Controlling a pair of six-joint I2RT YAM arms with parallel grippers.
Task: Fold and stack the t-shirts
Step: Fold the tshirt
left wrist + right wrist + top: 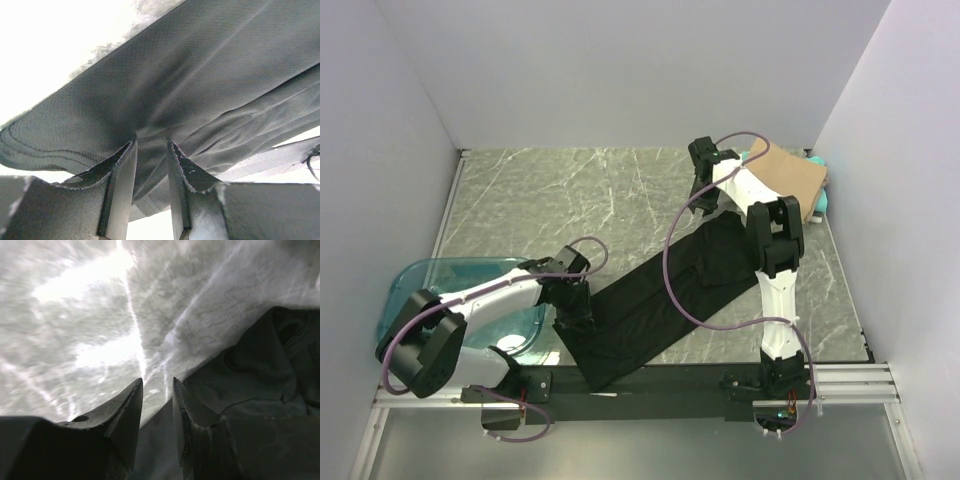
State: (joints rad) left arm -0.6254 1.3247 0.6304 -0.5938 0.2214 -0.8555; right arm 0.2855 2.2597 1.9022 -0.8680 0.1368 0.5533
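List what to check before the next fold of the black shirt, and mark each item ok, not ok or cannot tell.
1. Left claw holds the black shirt: ok, cloth is pinched between its fingers.
2. Right claw holds the shirt's far end: not ok; the cloth lies by its right finger, but the claw is open.
3. Shirt wholly on the table: not ok, its near end overhangs the near edge.
4. Cable clear of the shirt: cannot tell; it loops over the shirt's middle.
5. Stack out of the way: ok, the tan shirt on the teal shirt sits apart in the far right corner.
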